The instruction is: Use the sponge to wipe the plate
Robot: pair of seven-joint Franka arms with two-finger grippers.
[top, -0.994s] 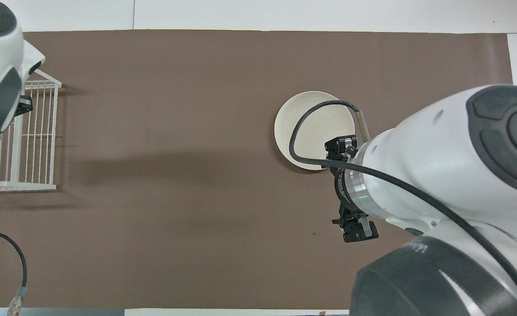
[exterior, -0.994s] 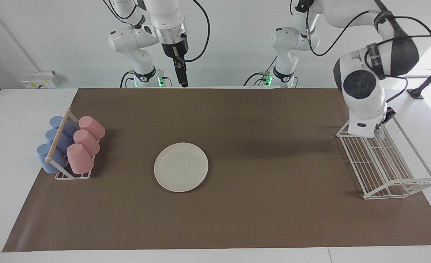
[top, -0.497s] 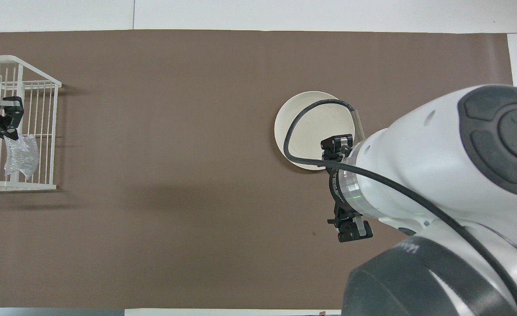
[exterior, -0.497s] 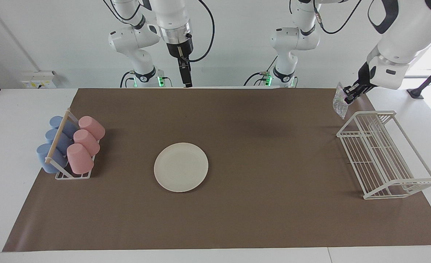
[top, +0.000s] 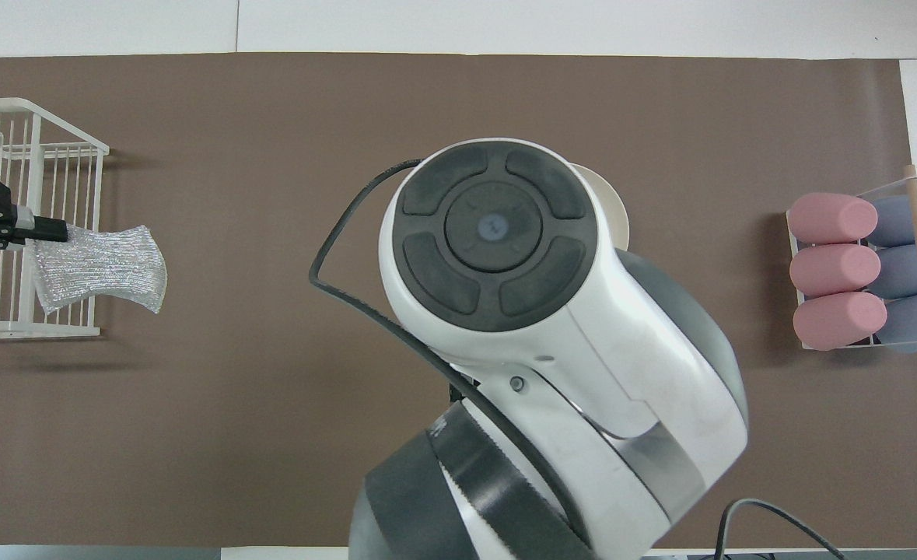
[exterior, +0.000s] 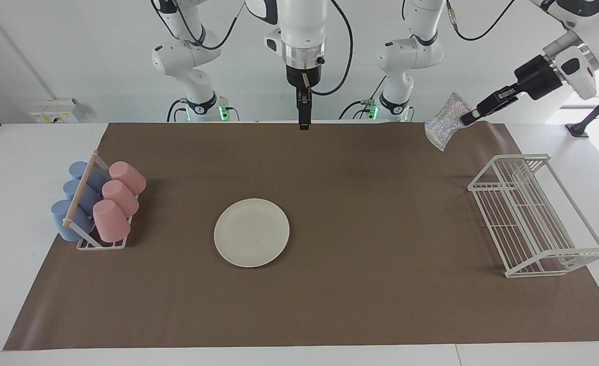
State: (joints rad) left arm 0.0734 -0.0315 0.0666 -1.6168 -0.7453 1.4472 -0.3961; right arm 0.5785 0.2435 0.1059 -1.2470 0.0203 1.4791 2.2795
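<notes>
The cream-white plate [exterior: 251,232] lies flat on the brown mat, at the middle, toward the right arm's end. In the overhead view only a sliver of the plate [top: 618,211] shows past the right arm. My left gripper [exterior: 468,119] is up in the air and shut on one edge of the silver-grey glittery sponge [exterior: 444,127], which hangs from it. In the overhead view the left gripper [top: 47,230] is over the wire rack and the sponge [top: 104,264] spreads over the rack's edge and the mat. My right gripper [exterior: 303,121] points down, high over the mat's middle.
A white wire rack [exterior: 533,213] stands at the left arm's end of the mat [exterior: 380,305]; it also shows in the overhead view [top: 30,330]. A small rack of pink and blue cups [exterior: 101,203] stands at the right arm's end, also in the overhead view [top: 835,268].
My left gripper has lifted the sponge out of the wire rack and swung it toward the table's middle. The right arm has shifted toward the left arm's end and now covers the plate from above.
</notes>
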